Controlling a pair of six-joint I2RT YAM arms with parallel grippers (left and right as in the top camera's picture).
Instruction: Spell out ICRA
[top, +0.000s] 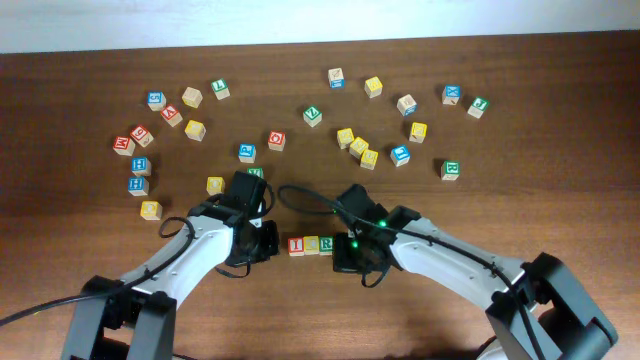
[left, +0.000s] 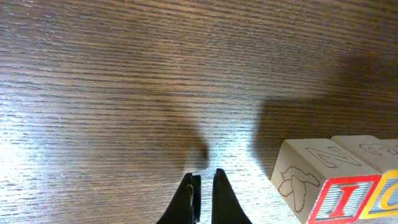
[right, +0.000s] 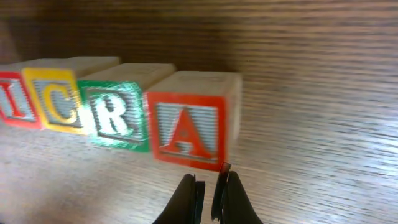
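Four letter blocks stand in a row, seen in the right wrist view: red I (right: 15, 104), yellow C (right: 59, 102), green R (right: 116, 117), red A (right: 186, 127). The overhead view shows I (top: 296, 245), C (top: 311, 244) and R (top: 326, 244); the A is hidden under my right gripper (top: 346, 252). My right gripper (right: 207, 185) is shut and empty, just in front of the A block's right edge. My left gripper (top: 267, 243) is shut and empty on bare wood (left: 205, 186), just left of the I block (left: 339, 199).
Several loose letter blocks are scattered across the far half of the wooden table: a group at the left (top: 140, 165), a few in the middle (top: 276, 141) and a group at the right (top: 358, 147). A green block (top: 256, 173) lies just behind the left gripper.
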